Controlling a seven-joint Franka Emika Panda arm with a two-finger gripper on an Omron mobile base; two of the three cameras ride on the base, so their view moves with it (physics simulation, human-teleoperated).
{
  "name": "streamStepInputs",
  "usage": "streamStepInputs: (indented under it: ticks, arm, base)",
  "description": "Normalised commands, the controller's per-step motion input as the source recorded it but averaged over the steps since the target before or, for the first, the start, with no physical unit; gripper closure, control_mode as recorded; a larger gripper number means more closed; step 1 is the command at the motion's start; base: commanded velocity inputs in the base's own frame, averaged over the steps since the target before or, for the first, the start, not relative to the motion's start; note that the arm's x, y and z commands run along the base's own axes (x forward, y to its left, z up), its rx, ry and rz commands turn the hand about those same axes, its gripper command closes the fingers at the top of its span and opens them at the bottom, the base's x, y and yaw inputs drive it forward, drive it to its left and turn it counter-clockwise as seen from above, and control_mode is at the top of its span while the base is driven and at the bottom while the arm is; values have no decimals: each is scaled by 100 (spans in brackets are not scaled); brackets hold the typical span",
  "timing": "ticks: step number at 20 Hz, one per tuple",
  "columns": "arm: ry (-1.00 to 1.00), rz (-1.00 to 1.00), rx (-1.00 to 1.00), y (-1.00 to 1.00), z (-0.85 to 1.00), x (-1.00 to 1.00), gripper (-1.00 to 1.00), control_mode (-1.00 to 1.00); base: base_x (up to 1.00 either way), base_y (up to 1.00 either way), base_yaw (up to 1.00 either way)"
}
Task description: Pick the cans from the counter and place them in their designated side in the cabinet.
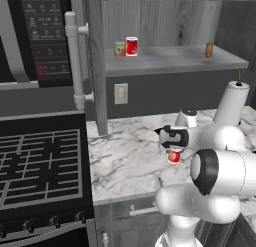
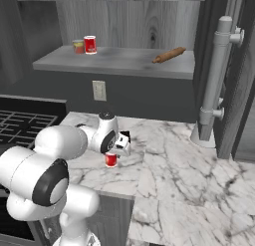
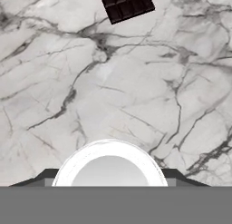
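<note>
We are over the marble counter (image 1: 125, 156), and the gripper (image 1: 174, 147) hangs straight down onto a small orange-red can (image 1: 174, 155) with a cream label patch. From the left base view the can stands upright on the slab, right under the dark hand, around the middle of the counter's depth. The right base view shows the same can (image 2: 111, 160) tucked below the gripper (image 2: 115, 149), its red side peeking out beneath the white wrist.

From the hand camera we look straight down on the can's pale round top (image 3: 110, 166), which sits between the two finger tips (image 3: 45, 177), one on either flank. The fingers hug the rim closely on both sides, but we cannot tell from here whether they are pressing the can or just short of it. The can's base looks to be on the counter. A dark chocolate bar (image 3: 126, 5) lies on the marble well ahead of the can.

Up on the cabinet shelf (image 1: 165, 61), a plain red can (image 1: 131, 46) already stands beside a yellowish-tan banded can (image 1: 119, 49), both at the end that meets the upright grey wood panel (image 1: 95, 61). A wooden rolling pin (image 2: 169, 55) lies at the shelf's other end. The black gas stovetop (image 1: 40, 161) sits just to the left of the counter.
</note>
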Motion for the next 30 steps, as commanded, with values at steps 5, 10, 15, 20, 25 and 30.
streamStepInputs:
  ticks: [5, 10, 15, 20, 25, 30]
  arm:
    - [-13, 0, 5, 0, 24, -15, 100, -100]
    - [-15, 1, 6, 2, 44, -13, 100, -100]
    - [-18, 3, 5, 15, 49, -18, 100, -100]
    - [-16, 4, 4, 20, 53, -18, 100, -100]
    - [-15, 4, 1, 27, 49, -19, 100, -100]
    - [-14, 4, 0, 27, 47, -16, 100, -100]
  base:
    - [0, 0, 0]
    - [0, 0, 0]
    - [0, 0, 0]
    - [0, 0, 0]
    - [0, 0, 0]
    - [0, 0, 0]
